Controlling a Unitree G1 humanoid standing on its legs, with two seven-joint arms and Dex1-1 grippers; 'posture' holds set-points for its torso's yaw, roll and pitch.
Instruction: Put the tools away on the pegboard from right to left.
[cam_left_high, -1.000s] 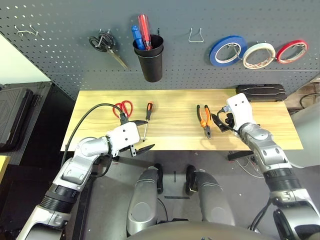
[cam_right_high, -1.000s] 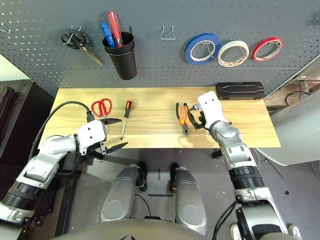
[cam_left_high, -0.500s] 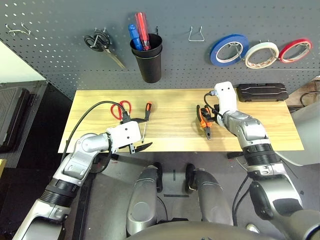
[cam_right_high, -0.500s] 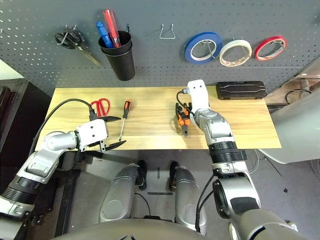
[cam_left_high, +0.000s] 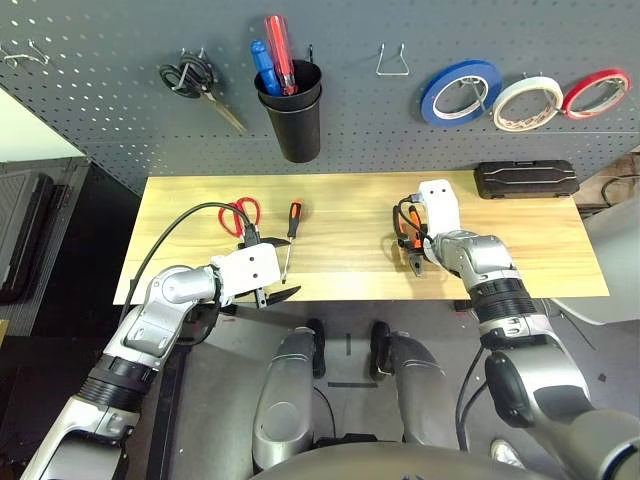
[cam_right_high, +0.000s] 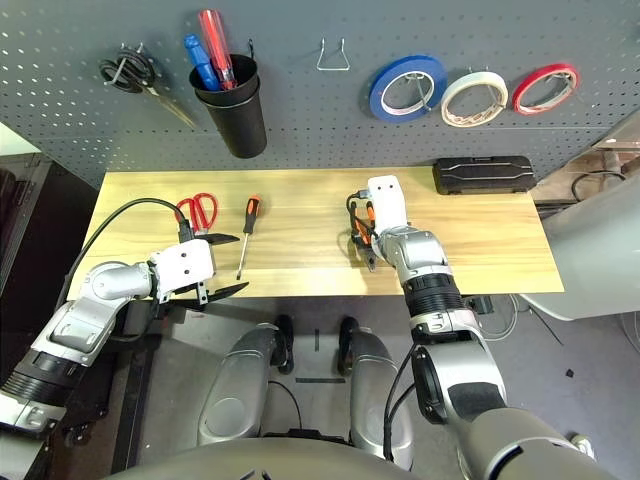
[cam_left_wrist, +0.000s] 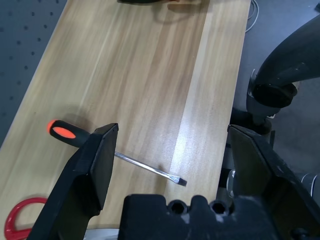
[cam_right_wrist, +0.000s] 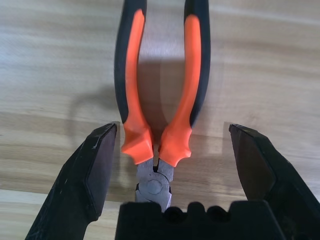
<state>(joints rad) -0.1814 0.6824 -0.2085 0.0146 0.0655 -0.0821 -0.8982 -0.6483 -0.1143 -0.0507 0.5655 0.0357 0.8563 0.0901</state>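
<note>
Right gripper (cam_right_wrist: 165, 145): fingers spread wide, holding nothing | orange-and-black-handled pliers (cam_right_wrist: 160, 100) flat on wooden table (cam_right_wrist: 60, 65), between its fingertips, untouched | left gripper (cam_left_wrist: 172, 150): wide open, empty, slim orange-handled screwdriver (cam_left_wrist: 120, 156) beneath.

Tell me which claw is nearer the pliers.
Right. The right claw is open astride the pliers on the table; the left claw sits far off by the screwdriver.

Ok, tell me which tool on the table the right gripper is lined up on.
The orange-and-black-handled pliers: the open right gripper straddles them. The screwdriver and red-handled scissors lie far off, by the left gripper.
</note>
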